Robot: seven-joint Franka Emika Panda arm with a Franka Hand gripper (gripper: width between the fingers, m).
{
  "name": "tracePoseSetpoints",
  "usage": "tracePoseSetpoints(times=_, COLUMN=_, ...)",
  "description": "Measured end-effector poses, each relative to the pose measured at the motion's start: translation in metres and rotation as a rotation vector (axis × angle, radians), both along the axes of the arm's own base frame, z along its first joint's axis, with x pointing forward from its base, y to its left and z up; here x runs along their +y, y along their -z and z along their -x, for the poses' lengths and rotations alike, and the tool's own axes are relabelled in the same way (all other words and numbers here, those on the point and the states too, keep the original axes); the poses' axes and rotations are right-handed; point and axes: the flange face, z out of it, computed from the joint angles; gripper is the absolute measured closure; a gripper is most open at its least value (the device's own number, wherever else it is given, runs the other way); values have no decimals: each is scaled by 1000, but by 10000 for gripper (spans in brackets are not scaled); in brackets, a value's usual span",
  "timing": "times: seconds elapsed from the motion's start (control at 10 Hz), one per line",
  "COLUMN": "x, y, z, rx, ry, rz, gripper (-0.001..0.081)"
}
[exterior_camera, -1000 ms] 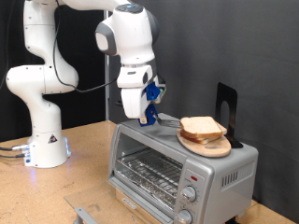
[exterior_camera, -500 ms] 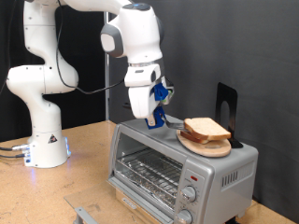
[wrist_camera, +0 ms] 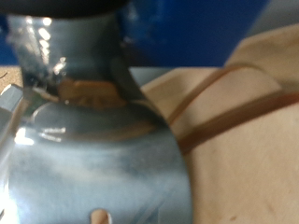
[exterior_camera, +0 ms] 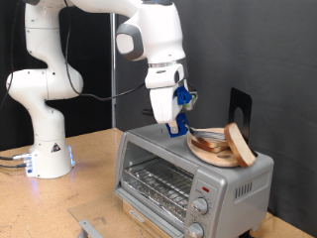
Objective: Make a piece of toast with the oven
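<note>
- Hovering low over the top of the small silver countertop toaster oven (exterior_camera: 188,174), the white arm's two-finger gripper (exterior_camera: 178,127) sits just beside the round wooden plate (exterior_camera: 212,152), on the side toward the exterior view's left.
- The claw's fingers stand about half open; a shiny metal utensil blade (wrist_camera: 93,140) fills the wrist view, blurred, and reaches toward the bread.
- One flat bread slice with a pale face and tan-brown crust (exterior_camera: 238,144) stands tilted up on edge at the plate's far side, toward the exterior view's right.
- A second slice appears to lie flat on the plate beneath it, though its outline is hard to separate from the wood.
- The oven's glass door is folded down open, with the wire rack (exterior_camera: 157,184) visible behind it and two round knobs (exterior_camera: 201,207) at the front.
</note>
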Motion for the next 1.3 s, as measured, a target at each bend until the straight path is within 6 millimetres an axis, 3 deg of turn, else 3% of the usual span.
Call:
tracePoseSetpoints(times=0.5, x=7, y=2, z=-4, rx=66, ry=-32, rz=-30, gripper=413)
tracePoseSetpoints(times=0.8, x=4, y=-4, z=10, rx=116, ry=-121, rz=-87, gripper=413)
tracePoseSetpoints(times=1.0, x=-3, y=-9, z=31, rx=149, ry=-180, rz=-95, gripper=413)
tracePoseSetpoints(times=1.3, x=-3, y=-5, z=38, rx=142, ry=-211, rz=-111, gripper=413)
